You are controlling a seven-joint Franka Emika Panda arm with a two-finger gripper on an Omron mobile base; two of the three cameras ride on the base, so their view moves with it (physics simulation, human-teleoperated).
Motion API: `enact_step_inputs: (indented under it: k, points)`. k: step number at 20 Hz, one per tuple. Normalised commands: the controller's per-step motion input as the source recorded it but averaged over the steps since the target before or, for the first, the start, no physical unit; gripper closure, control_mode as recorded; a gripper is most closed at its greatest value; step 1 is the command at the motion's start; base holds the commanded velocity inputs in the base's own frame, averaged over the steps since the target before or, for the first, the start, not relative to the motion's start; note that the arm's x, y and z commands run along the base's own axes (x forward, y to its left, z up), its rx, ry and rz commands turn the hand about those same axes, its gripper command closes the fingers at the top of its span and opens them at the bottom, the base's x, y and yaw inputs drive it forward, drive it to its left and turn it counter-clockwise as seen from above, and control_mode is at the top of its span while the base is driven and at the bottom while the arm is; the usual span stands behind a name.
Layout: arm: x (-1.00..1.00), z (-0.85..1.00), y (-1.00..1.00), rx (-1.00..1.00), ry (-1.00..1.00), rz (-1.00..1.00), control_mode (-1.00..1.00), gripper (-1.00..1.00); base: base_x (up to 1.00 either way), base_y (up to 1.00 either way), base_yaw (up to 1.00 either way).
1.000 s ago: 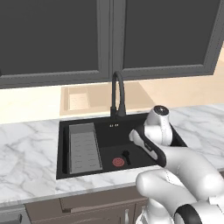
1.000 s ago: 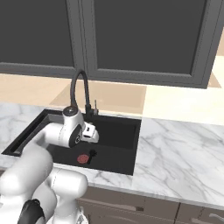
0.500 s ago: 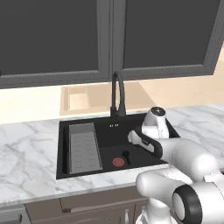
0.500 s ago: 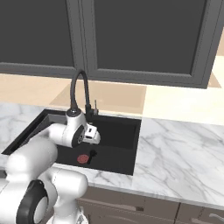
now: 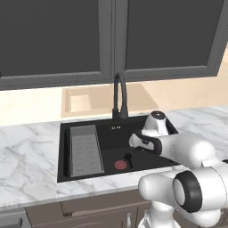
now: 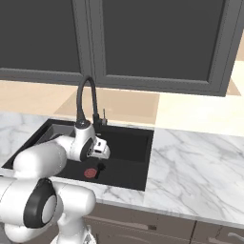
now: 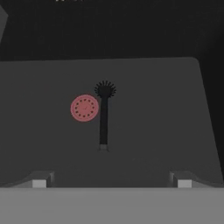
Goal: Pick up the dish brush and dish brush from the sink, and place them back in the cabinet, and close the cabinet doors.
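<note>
Scanning left to right: the grey ribbed rack (image 5: 85,150) occupies the left part of the black sink (image 5: 67,153). The red drain (image 7: 84,107) follows on the basin floor, with the black dish brush (image 7: 103,114) just beside it on the right, lying flat, bristly head at the drain's level and handle pointing toward the camera in the hand view. The gripper (image 7: 111,183) hangs above the brush, its 2 fingers spread wide and holding nothing. Both cabinet doors (image 5: 115,38) above the faucet (image 5: 119,95) are shut.
</note>
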Motion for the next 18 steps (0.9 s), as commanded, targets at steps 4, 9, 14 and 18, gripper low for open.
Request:
enact_step_inputs:
  k: [4, 9, 14, 18]
  points:
    - [0.00, -0.29, 0.00, 0.00, 0.02, 0.00, -1.00, -1.00, 0.00, 0.00, 0.00]
    - [0.00, -0.27, 0.02, 0.00, 0.02, 0.00, -1.00, -1.00, 0.00, 0.00, 0.00]
    - [0.01, -0.24, 0.08, 0.00, 0.01, 0.00, -1.00, -1.00, 0.00, 0.00, 0.00]
    - [0.01, -0.21, 0.08, 0.00, 0.00, 0.00, -1.00, -1.00, 0.00, 0.00, 0.00]
